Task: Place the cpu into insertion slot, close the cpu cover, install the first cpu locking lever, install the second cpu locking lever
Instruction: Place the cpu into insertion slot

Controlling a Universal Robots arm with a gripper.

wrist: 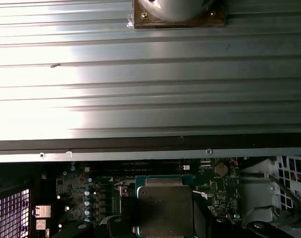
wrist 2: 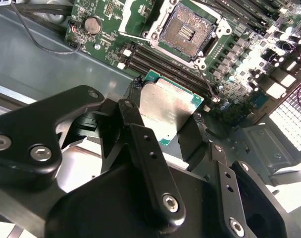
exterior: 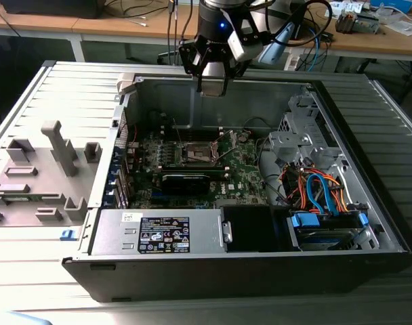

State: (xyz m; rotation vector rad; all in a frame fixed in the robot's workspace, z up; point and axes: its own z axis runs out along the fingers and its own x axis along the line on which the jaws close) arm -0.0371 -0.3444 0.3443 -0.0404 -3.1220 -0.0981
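My gripper (exterior: 213, 84) hangs over the back wall of the open computer case (exterior: 389, 233), shut on the cpu (wrist 2: 168, 114). The cpu is a flat square chip with a silver-grey top, pinched at two opposite edges by the black fingers (wrist 2: 132, 106). In the first wrist view the cpu (wrist: 164, 208) hangs above the green motherboard. The insertion slot (wrist 2: 187, 29) lies bare below and ahead of the chip, its dark centre exposed. In the exterior view the insertion slot (exterior: 198, 154) sits mid-board, well below the gripper. The cpu cover (wrist 2: 138, 15) appears swung up beside the slot.
A long black card (exterior: 186, 181) lies just in front of the slot. A power supply (exterior: 158, 233) fills the case's front. Blue and orange cables (exterior: 321, 193) and a drive cage crowd the exterior view's right. A grey fixture tray (exterior: 43, 169) sits outside the case.
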